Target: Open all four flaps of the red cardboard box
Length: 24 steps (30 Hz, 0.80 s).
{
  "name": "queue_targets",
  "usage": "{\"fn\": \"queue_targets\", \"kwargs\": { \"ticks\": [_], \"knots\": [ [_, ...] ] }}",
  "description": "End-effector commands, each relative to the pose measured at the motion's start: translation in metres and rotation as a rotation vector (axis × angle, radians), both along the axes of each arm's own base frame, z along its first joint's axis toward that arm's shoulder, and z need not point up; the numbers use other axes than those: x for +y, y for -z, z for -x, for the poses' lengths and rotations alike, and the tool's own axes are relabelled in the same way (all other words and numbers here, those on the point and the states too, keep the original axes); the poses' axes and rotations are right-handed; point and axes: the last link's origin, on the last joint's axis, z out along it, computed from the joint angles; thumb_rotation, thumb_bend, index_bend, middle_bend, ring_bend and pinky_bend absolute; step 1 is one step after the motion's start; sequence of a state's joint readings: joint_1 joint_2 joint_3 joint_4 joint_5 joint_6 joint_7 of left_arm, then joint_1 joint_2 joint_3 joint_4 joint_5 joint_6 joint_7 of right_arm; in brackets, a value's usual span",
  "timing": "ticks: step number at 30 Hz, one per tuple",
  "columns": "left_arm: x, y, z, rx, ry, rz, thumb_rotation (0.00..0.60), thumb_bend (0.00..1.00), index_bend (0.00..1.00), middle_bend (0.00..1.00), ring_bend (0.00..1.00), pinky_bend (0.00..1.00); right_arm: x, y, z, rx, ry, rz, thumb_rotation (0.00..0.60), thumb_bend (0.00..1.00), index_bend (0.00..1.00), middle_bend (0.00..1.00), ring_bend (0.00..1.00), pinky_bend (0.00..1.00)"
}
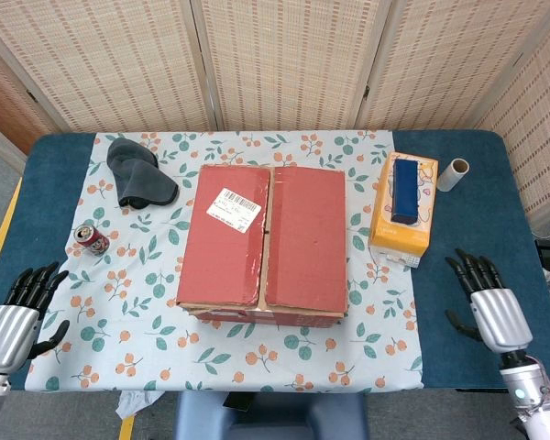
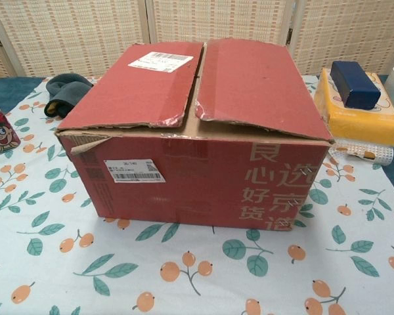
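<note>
Left hand: positioned at the near left edge of the table, over the blue cover beside the floral cloth. Its fingers are spread apart and extended toward the far side. It holds nothing and touches no object. Part of its forearm is cut off by the frame edge.

Right hand: positioned at the near right side of the table, over the blue cover, well apart from the box. Its fingers are likewise spread and extended, with nothing held. Neither hand appears in the chest view.

Red cardboard box: stands at the centre of the floral cloth, between the two hands. The two top flaps lie closed, meeting along a centre seam with a narrow gap; their near edges are torn and ragged. A white barcode label sits on the left flap, and a second label is on the near wall. Any inner flaps are hidden beneath the outer pair.

Other items: a dark grey cloth lies far left of the box. A red drink can stands near left; in the chest view it is cut off at the left edge. An orange tissue box lies right of the red box, with a dark blue block on top. A cardboard tube stands further right; its ends are hard to make out.
</note>
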State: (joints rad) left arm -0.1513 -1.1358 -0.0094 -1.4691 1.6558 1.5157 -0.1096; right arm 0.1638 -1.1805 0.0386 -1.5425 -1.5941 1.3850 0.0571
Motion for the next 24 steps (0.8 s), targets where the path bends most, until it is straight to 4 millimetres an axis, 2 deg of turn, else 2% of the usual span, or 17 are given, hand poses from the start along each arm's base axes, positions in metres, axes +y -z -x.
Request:
{"fn": "queue_targets", "kwargs": {
  "ticks": [1,4,9,13,16,20,24],
  "knots": [
    [0.002,-0.005,0.003,-0.006,0.008,-0.003,0.600,0.44,0.00,0.00,0.00,0.00,-0.005,0.014,-0.021,-0.016,-0.128,-0.066,0.600,0.38,0.00,0.00,0.00,0.00],
    [0.003,-0.009,0.006,-0.028,-0.006,-0.014,0.600,0.44,0.00,0.00,0.00,0.00,-0.001,0.016,-0.046,-0.049,-0.211,-0.094,0.600,0.38,0.00,0.00,0.00,0.00],
    [0.002,-0.007,0.004,-0.027,0.028,0.004,0.600,0.44,0.00,0.00,0.00,0.00,0.008,0.011,-0.078,0.031,-0.303,-0.111,0.600,0.38,0.00,0.00,0.00,0.00],
    [0.002,-0.007,0.005,-0.021,0.022,-0.012,0.600,0.44,0.00,0.00,0.00,0.00,0.011,0.010,-0.105,0.025,-0.352,-0.124,0.600,0.37,0.00,0.00,0.00,0.00],
    [0.001,-0.008,0.004,-0.025,0.024,-0.025,0.600,0.49,0.00,0.00,0.00,0.00,0.007,0.012,-0.125,0.029,-0.396,-0.141,0.600,0.34,0.00,0.00,0.00,0.00],
    [-0.001,-0.007,0.003,-0.024,0.031,-0.031,0.600,0.55,0.00,0.00,0.00,0.00,0.003,0.021,-0.150,0.003,-0.461,-0.157,0.600,0.34,0.00,0.00,0.00,0.00],
    [-0.002,-0.008,0.003,-0.030,0.026,-0.044,0.600,0.53,0.00,0.00,0.00,0.00,-0.003,0.035,-0.170,-0.027,-0.524,-0.151,0.600,0.34,0.00,0.00,0.00,0.00]
  ]
}}
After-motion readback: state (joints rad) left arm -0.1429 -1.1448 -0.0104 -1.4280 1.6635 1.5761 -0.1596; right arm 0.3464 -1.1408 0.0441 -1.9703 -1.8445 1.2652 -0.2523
